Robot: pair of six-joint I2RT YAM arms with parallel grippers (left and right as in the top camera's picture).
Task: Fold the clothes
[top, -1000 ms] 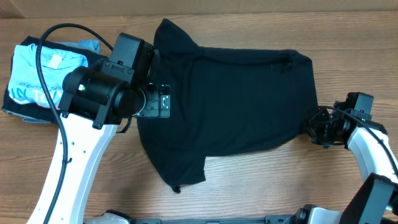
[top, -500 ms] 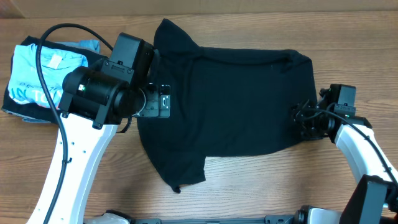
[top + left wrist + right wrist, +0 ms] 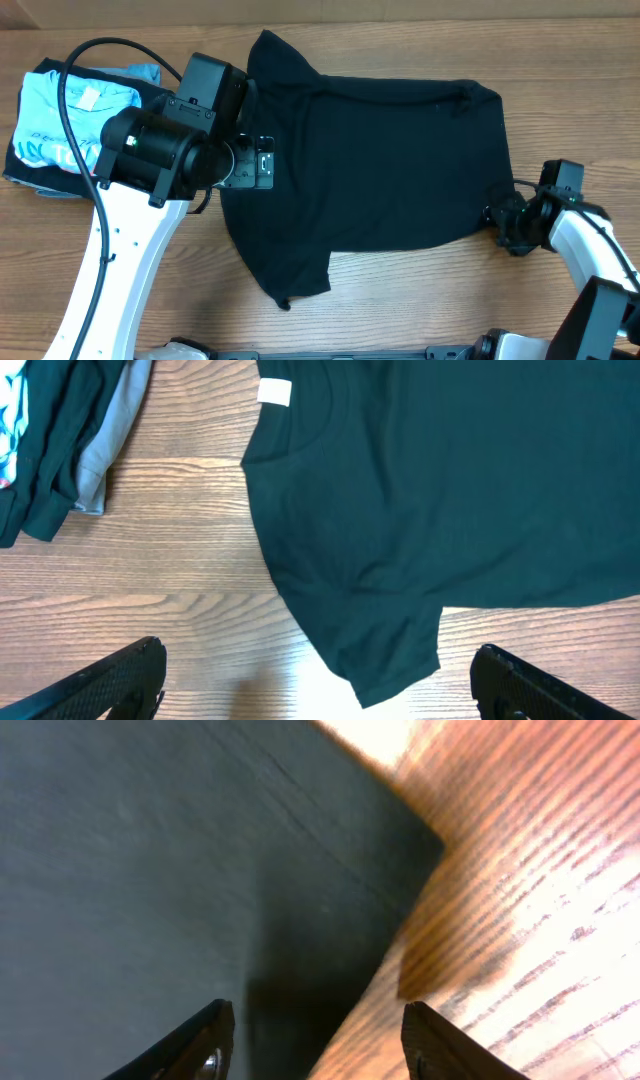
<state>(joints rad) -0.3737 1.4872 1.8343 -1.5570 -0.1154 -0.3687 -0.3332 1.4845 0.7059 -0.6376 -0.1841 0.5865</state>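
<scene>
- You had a bare wooden table [image 3: 420,300] as the surface.
- Black T-shirt [image 3: 380,170] lay spread mid-table.
- Your left gripper [image 3: 320,680] stood wide apart, empty, at its left edge.
- Your right gripper [image 3: 320,1035] stood apart over its near right corner.
- Light blue T-shirt [image 3: 60,115] sat far left.

Robot lab or test bench, not home. Wood-grain table [image 3: 400,310] serves as work surface. Two white machine arms with black joints rise from near edge: left arm [image 3: 120,255], right arm [image 3: 588,236]. Thick black cable [image 3: 61,100] loops loose over left arm. Wrist views look straight down along black fingers onto tabletop. Black T-shirt [image 3: 380,160] spread flat like test piece, with pile of clothes [image 3: 60,110] stacked at left end. Rest of room out of frame.
</scene>
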